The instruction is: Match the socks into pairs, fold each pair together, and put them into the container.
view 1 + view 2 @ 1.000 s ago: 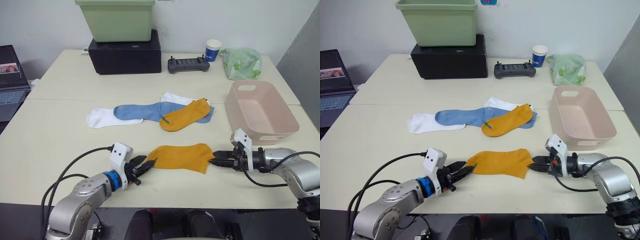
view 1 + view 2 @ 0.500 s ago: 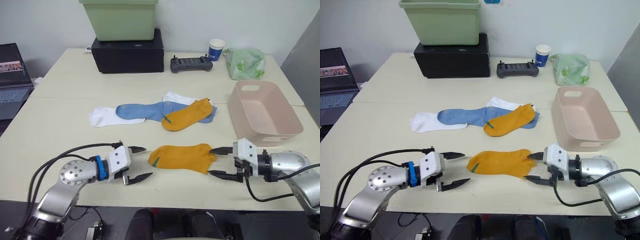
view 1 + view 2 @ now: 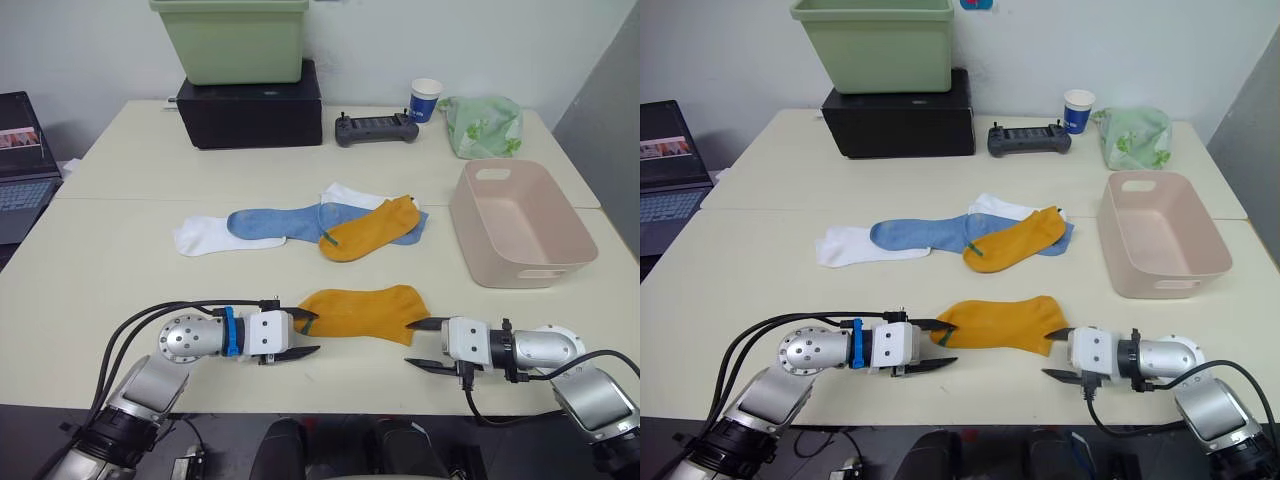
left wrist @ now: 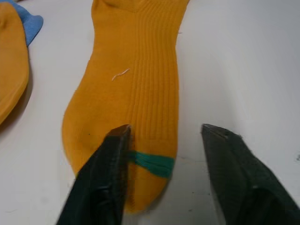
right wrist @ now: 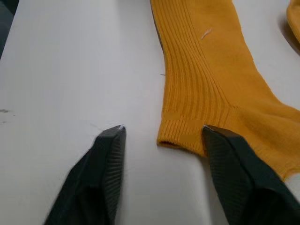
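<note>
One mustard sock (image 3: 360, 313) lies flat near the table's (image 3: 110, 270) front edge, its long axis running side to side between the two arms. Its toe end, marked by a green stripe (image 4: 151, 162), points at the left gripper (image 3: 295, 332); its ribbed cuff points at the right gripper (image 3: 422, 343). Both grippers are spread and hold nothing. In the left wrist view one left finger (image 4: 105, 173) overlaps the toe by the stripe while the other sits on bare table. In the right wrist view one right finger (image 5: 234, 173) sits at the cuff's hem, the other on bare table. Each arm is about equally near its own end, so a two-ended grasp looks likely.

Farther back, mid-table, the second mustard sock (image 3: 370, 229) lies on a slant over a blue sock (image 3: 275, 222), with white socks (image 3: 205, 236) under and beside them. The pink tub (image 3: 520, 222) stands at the right, well apart from the near sock.
</note>
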Controlling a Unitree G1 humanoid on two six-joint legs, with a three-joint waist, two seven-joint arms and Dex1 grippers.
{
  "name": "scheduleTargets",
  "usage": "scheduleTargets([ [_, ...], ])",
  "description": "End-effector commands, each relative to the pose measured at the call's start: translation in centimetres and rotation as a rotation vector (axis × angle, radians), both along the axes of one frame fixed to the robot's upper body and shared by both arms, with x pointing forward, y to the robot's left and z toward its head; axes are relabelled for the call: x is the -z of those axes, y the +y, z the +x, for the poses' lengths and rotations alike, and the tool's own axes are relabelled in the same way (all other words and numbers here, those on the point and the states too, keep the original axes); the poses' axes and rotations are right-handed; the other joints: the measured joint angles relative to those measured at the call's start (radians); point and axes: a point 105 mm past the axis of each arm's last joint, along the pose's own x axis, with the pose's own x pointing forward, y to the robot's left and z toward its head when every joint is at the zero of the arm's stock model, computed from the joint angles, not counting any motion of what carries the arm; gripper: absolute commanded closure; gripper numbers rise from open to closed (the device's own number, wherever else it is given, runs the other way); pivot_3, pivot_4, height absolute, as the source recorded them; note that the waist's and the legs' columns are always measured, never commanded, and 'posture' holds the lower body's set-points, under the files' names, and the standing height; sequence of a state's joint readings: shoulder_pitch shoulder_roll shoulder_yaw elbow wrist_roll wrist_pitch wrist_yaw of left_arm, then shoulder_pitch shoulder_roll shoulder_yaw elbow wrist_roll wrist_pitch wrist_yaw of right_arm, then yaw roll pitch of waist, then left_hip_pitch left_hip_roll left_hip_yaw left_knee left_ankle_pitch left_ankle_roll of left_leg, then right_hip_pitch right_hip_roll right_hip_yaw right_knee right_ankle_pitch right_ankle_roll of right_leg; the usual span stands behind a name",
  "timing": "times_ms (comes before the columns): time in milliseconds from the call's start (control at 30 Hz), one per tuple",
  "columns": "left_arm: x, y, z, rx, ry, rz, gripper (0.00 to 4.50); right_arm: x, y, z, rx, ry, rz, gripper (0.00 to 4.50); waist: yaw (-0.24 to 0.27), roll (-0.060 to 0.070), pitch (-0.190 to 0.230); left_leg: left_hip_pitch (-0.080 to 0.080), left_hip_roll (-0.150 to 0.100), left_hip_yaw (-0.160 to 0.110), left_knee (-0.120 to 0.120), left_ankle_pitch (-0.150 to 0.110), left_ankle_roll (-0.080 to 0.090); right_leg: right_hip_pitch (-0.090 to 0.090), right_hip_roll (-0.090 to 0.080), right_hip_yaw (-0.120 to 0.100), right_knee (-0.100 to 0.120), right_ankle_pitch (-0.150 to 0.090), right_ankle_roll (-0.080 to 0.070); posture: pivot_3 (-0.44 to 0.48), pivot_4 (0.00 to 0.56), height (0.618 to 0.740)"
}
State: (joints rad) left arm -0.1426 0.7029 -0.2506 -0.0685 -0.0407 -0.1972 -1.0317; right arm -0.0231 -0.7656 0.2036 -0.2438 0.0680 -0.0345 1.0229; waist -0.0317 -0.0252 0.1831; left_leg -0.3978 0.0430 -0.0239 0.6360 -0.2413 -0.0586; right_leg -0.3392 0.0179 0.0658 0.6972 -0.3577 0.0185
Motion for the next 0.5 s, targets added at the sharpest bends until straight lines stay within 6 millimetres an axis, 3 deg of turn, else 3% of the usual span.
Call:
scheduleTargets([
  [33,1.0,0.6,0.4,-0.047,0.021,0.034,3.11,-0.6,0.4,0.4,-0.019,-0.046,-0.001,3.03,0.000,0.000,0.000,0.000,0.000,0.000,0.000,0.001,0.001,0.001,0.000,0.000,0.000,0.000,0.000,0.000,0.150,0.740],
  [167,1.4,0.7,0.2,-0.042,0.004,0.053,4.38,-0.7,0.1,0.7,-0.005,-0.053,-0.002,4.47,0.000,0.000,0.000,0.001,0.000,-0.001,0.003,0.001,0.002,0.002,0.000,0.000,0.001,0.001,0.001,0.000,0.150,0.740],
  [300,1.1,0.2,0.5,-0.068,0.020,-0.009,4.45,-1.5,-0.2,2.0,0.028,-0.076,0.018,4.49,0.000,0.000,0.000,0.001,0.000,0.000,0.005,0.001,0.002,0.003,0.000,0.000,0.001,0.002,0.002,0.000,0.150,0.740],
  [500,0.7,-0.1,0.6,-0.073,0.029,-0.051,4.45,-2.3,-0.2,2.3,0.003,-0.077,0.032,4.49,0.003,0.000,0.000,0.000,0.000,-0.001,0.007,0.001,0.002,0.003,0.000,-0.001,0.001,0.002,0.002,0.000,0.150,0.740],
])
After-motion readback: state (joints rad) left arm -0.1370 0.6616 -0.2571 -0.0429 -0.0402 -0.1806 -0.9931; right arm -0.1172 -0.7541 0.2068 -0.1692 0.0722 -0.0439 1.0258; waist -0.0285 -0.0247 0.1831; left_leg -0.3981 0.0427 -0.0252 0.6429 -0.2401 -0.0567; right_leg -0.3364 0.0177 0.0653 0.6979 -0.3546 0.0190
